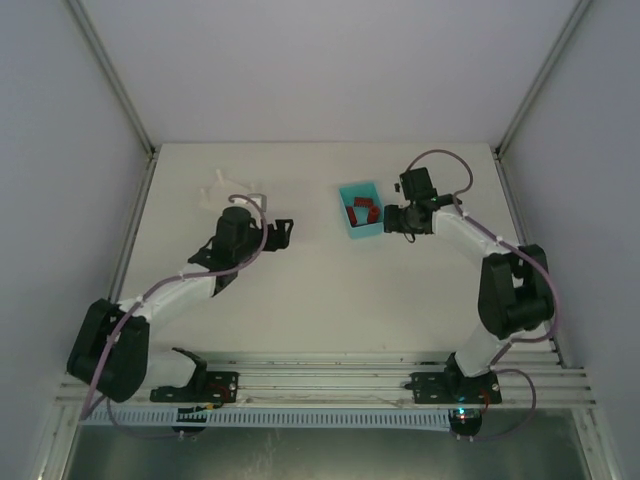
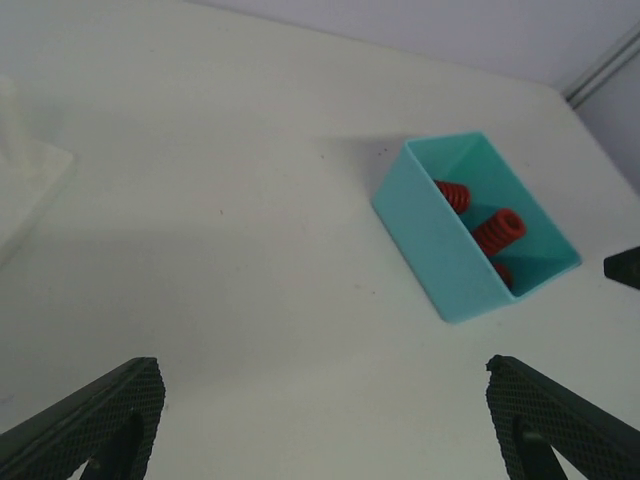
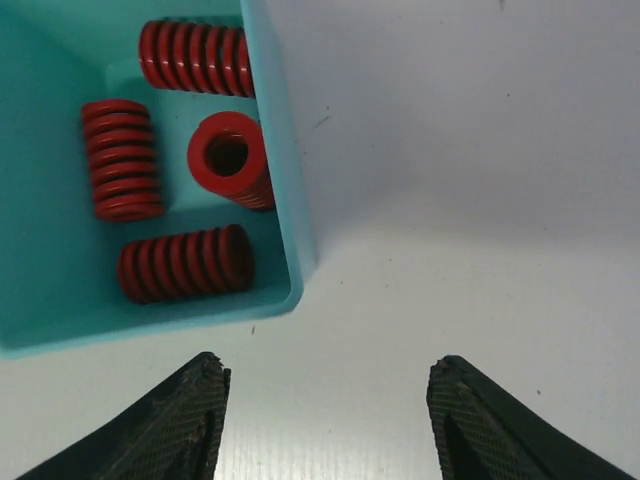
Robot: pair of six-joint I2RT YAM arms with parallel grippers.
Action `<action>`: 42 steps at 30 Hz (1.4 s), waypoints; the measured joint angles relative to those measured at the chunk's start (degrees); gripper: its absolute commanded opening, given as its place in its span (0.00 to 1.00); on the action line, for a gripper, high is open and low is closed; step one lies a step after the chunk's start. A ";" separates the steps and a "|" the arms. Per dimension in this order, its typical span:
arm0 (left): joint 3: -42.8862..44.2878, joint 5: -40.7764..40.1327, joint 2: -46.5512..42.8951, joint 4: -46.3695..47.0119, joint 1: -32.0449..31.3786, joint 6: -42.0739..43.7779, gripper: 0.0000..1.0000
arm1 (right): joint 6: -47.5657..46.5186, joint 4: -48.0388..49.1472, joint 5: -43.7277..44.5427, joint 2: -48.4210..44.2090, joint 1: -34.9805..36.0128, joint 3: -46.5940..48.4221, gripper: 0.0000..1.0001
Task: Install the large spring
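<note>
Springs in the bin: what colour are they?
The springs are red, sitting in a teal bin; the right wrist view shows them best.

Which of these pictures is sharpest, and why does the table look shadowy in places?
Right wrist view: sharpest, every coil of the red springs shows. Left wrist view: the teal bin throws a soft shadow on the table; the white fixture at the left edge is washed out. Top external view: coarse, the springs are mere red specks.

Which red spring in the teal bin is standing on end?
The spring beside the bin wall, showing its hollow centre; the other three lie sideways.
</note>
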 measured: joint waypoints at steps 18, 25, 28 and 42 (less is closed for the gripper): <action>33.55 -4.28 29.79 0.61 -10.97 14.21 0.49 | 2.93 1.07 4.33 0.11 -0.04 1.31 0.63; 49.37 -5.44 41.46 -8.07 -15.34 22.14 0.48 | 8.61 4.33 10.54 -9.86 -0.04 -11.17 0.76; 56.17 -5.14 46.88 -12.83 -16.26 25.03 0.47 | 9.40 5.31 11.93 -12.04 -0.07 -14.29 0.76; 54.62 -4.48 44.96 -20.72 -14.10 21.92 0.48 | 2.67 8.94 -1.38 -0.26 -0.42 -2.60 0.43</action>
